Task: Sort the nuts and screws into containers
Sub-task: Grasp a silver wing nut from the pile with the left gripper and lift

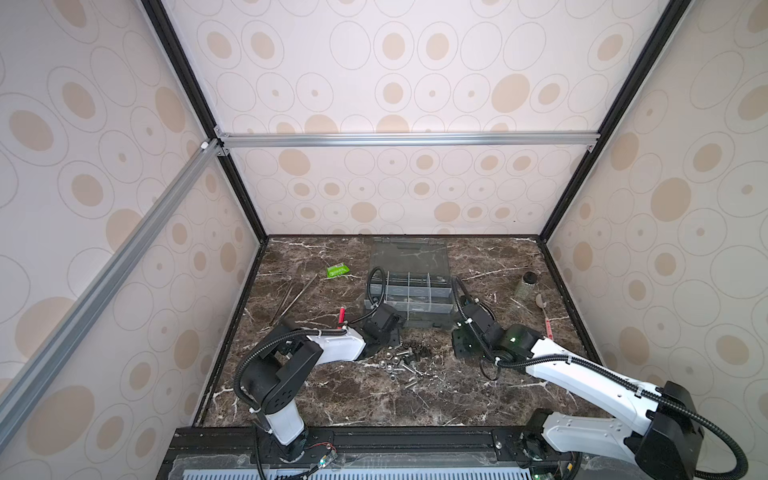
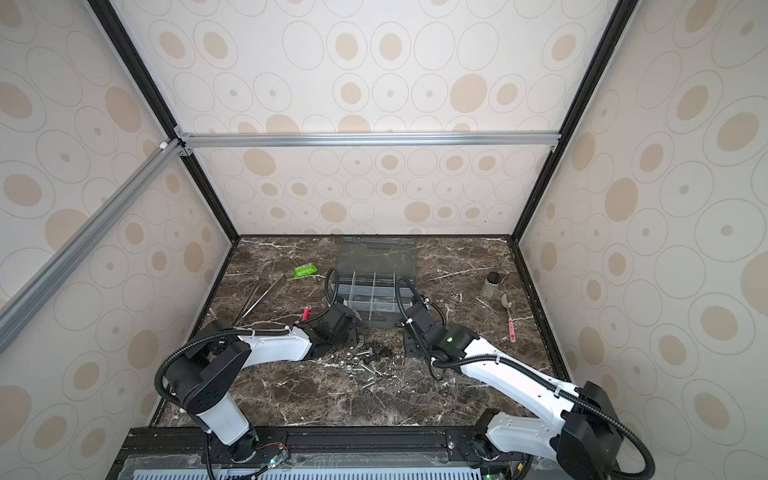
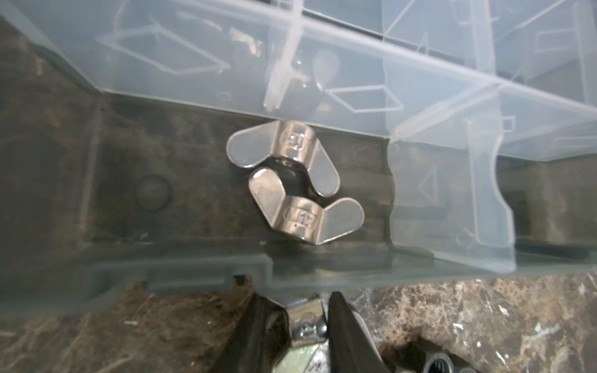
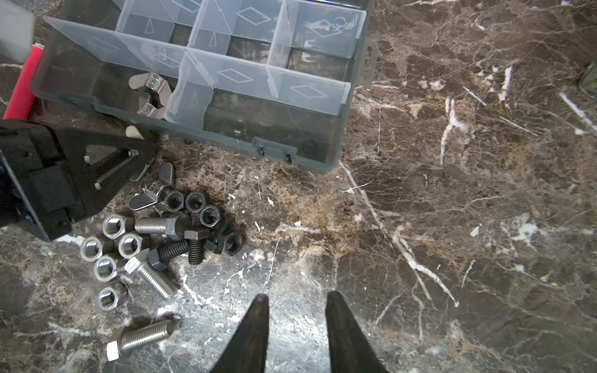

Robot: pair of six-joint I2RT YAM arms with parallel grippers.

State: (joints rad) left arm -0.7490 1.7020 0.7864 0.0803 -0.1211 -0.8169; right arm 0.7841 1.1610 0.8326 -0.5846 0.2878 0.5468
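Dark marble tabletop (image 1: 332,399); left of centre in both top views, the left gripper (image 3: 298,300) is clamped on a wing nut (image 3: 307,321) beside the organiser box (image 1: 432,309). Loose screws (image 4: 151,277) and nuts (image 4: 113,226) lie at centre. To their right, the right gripper (image 4: 295,302) hangs with its jaws apart and empty.

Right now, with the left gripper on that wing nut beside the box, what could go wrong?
The wing nut sits only at the tips of the left gripper, so it may slip when lifted. The front wall of the box stands just ahead; the gripper could knock it. The pile of nuts and bolts lies close by and could scatter.
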